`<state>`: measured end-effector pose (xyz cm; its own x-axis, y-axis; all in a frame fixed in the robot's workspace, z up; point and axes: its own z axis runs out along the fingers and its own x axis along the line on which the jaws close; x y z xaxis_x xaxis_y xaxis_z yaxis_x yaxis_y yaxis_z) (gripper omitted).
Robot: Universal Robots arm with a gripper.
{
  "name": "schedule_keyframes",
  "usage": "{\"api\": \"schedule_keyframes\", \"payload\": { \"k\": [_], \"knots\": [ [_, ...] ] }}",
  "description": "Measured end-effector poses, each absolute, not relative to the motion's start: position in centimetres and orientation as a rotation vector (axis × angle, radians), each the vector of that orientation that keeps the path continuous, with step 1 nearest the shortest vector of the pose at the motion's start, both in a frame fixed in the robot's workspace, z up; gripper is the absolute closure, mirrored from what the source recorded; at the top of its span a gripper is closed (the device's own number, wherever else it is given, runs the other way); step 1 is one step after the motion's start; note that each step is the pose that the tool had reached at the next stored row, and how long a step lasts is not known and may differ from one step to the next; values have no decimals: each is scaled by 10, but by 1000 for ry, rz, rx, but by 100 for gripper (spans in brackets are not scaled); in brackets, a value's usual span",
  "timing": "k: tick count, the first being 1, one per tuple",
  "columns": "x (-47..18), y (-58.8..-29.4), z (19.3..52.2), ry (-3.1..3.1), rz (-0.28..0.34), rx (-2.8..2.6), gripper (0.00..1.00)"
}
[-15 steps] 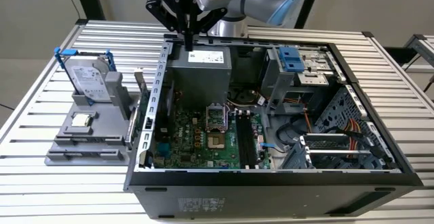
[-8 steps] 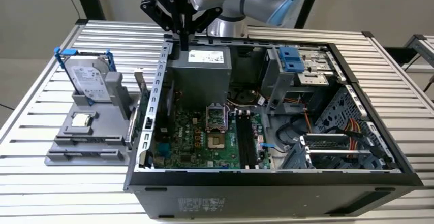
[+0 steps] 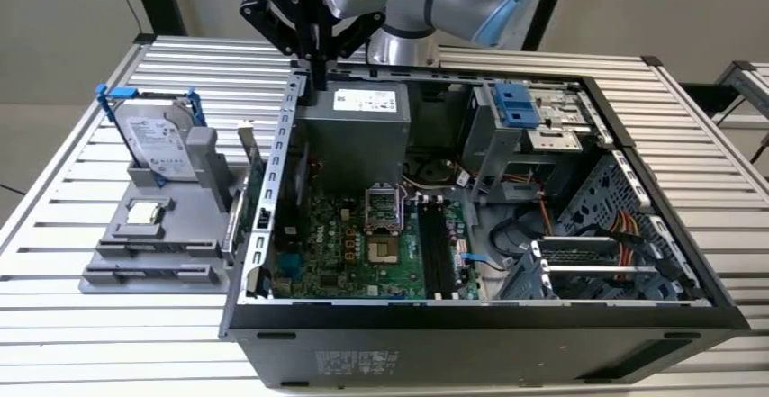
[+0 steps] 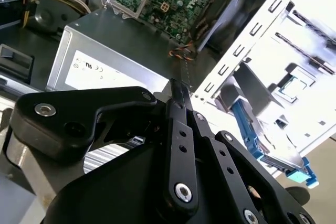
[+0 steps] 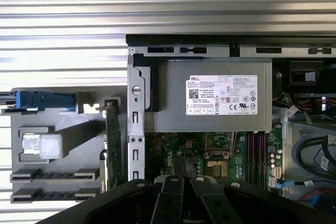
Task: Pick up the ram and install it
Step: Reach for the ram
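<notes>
green expansion card stands on edge in the grey holder (image 5: 73,158), one end hidden behind the gripper (image 5: 179,163); case wall (image 5: 135,129) just beside it; jaws pressed together, empty, near the power supply (image 3: 355,140)

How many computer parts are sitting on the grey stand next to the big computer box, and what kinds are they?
Silver hard drive in its blue frame: 1
Small square CPU chip: 1
Long thin green expansion card standing on its edge: 1
Thin ram sticks in the two low holders: 2
Total on the grey stand: 5
</notes>
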<state>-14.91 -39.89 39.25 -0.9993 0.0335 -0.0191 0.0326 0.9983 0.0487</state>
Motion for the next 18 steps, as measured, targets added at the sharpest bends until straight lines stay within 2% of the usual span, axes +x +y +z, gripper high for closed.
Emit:
{"api": "schedule_keyframes", "payload": {
  "k": [18],
  "knots": [
    [-166, -399, 392, 3120, 76, 52, 100]
  ]
}}
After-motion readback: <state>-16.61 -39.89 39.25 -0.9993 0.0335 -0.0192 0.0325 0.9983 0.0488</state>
